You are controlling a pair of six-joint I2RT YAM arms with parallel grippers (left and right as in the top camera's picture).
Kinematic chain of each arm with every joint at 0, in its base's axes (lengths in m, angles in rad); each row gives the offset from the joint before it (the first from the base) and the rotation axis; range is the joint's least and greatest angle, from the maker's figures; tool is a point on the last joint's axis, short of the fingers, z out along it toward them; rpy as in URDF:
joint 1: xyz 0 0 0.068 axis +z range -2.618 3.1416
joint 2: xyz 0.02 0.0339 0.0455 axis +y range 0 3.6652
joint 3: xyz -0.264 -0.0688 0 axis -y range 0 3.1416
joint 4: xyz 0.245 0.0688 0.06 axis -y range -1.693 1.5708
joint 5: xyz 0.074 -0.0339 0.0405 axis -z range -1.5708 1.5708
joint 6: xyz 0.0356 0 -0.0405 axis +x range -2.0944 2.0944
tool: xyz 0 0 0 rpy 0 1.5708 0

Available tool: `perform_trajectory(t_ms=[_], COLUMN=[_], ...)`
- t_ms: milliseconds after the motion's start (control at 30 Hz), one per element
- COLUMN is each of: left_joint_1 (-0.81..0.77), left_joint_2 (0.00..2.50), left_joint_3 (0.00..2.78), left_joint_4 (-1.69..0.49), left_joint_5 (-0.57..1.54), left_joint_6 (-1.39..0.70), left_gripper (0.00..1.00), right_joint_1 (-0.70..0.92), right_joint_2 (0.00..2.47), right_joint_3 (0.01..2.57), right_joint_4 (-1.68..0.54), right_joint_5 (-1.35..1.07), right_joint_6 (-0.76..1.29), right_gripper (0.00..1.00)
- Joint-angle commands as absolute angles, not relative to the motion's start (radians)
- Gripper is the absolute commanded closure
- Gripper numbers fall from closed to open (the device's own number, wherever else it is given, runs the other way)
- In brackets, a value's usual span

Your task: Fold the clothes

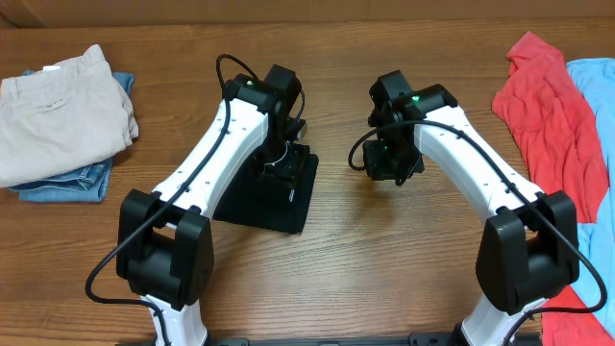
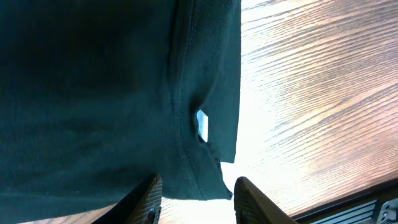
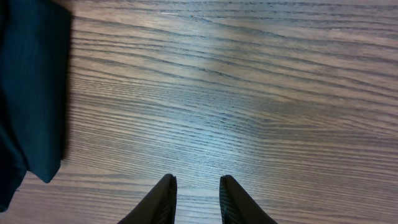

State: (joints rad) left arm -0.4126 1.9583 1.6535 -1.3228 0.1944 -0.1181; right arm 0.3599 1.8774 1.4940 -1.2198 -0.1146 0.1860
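Note:
The clothes are one black garment (image 1: 288,207), folded into a small rectangle on the wooden table, partly hidden under my left arm. My left gripper (image 1: 279,159) hovers just over it. In the left wrist view the black fabric (image 2: 93,93) fills most of the frame, with its seam and small white label (image 2: 203,124) showing. The left gripper (image 2: 198,186) is open, its jaws apart at the garment's edge, gripping nothing. My right gripper (image 1: 384,163) hangs to the garment's right. In the right wrist view this gripper (image 3: 198,183) is open over bare wood, with the black cloth (image 3: 28,87) at far left.
Beige trousers (image 1: 62,106) lie on blue denim (image 1: 67,183) at the table's left edge. A coral-red garment (image 1: 548,115) and a light blue one (image 1: 596,125) are heaped at the right edge. Both arm bases stand at the front.

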Motion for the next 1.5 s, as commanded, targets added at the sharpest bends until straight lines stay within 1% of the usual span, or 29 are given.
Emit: perform_trajectory(t_ms=[0, 167, 200, 333, 433, 567, 600, 733, 900, 1067, 1200, 1267, 1333, 1367, 1467], left_joint_1=[-0.402, -0.352, -0.324, -0.235, -0.164, -0.096, -0.087, -0.073, -0.073, -0.073, -0.072, -0.072, -0.072, -0.072, -0.072], left_joint_2=[1.961, 1.961, 1.961, 1.961, 1.962, 1.968, 1.970, 1.975, 1.975, 1.975, 1.977, 1.982, 1.992, 2.001, 2.033], left_joint_3=[1.683, 1.777, 1.798, 1.805, 1.805, 1.805, 1.805, 1.803, 1.802, 1.802, 1.802, 1.802, 1.802, 1.802, 1.802], left_joint_4=[-1.331, -1.391, -1.402, -1.347, -1.259, -1.172, -1.158, -1.137, -1.138, -1.128, -1.090, -1.077, -1.064, -1.055, -1.025], left_joint_5=[0.194, 0.064, 0.020, -0.022, -0.001, 0.048, 0.060, 0.060, 0.060, 0.059, 0.059, 0.059, 0.060, 0.060, 0.060], left_joint_6=[-0.127, -0.128, -0.128, -0.128, -0.128, -0.115, -0.102, -0.081, -0.082, -0.081, -0.050, -0.047, -0.044, -0.036, -0.021], left_gripper=[0.60, 0.61, 0.60, 0.58, 0.53, 0.49, 0.49, 0.47, 0.46, 0.45, 0.45, 0.45, 0.45, 0.45, 0.46], right_joint_1=[0.358, 0.359, 0.360, 0.377, 0.421, 0.500, 0.521, 0.595, 0.654, 0.663, 0.659, 0.658, 0.658, 0.661, 0.671], right_joint_2=[1.861, 1.861, 1.861, 1.861, 1.861, 1.861, 1.861, 1.861, 1.862, 1.863, 1.863, 1.863, 1.867, 1.868, 1.869], right_joint_3=[1.511, 1.511, 1.511, 1.511, 1.511, 1.504, 1.498, 1.475, 1.429, 1.374, 1.353, 1.346, 1.346, 1.346, 1.346], right_joint_4=[-1.222, -1.236, -1.236, -1.222, -1.191, -1.138, -1.118, -1.026, -0.884, -0.740, -0.669, -0.641, -0.638, -0.641, -0.651], right_joint_5=[-0.106, -0.156, -0.242, -0.478, -0.545, -0.543, -0.540, -0.521, -0.356, -0.197, -0.157, -0.158, -0.162, -0.182, -0.319], right_joint_6=[0.186, 0.140, 0.093, -0.001, -0.003, 0.012, 0.031, 0.116, 0.250, 0.367, 0.384, 0.387, 0.394, 0.394, 0.393], right_gripper=[0.73, 0.73, 0.73, 0.73, 0.67, 0.52, 0.50, 0.51, 0.52, 0.53, 0.53, 0.58, 0.68, 0.71, 0.71])
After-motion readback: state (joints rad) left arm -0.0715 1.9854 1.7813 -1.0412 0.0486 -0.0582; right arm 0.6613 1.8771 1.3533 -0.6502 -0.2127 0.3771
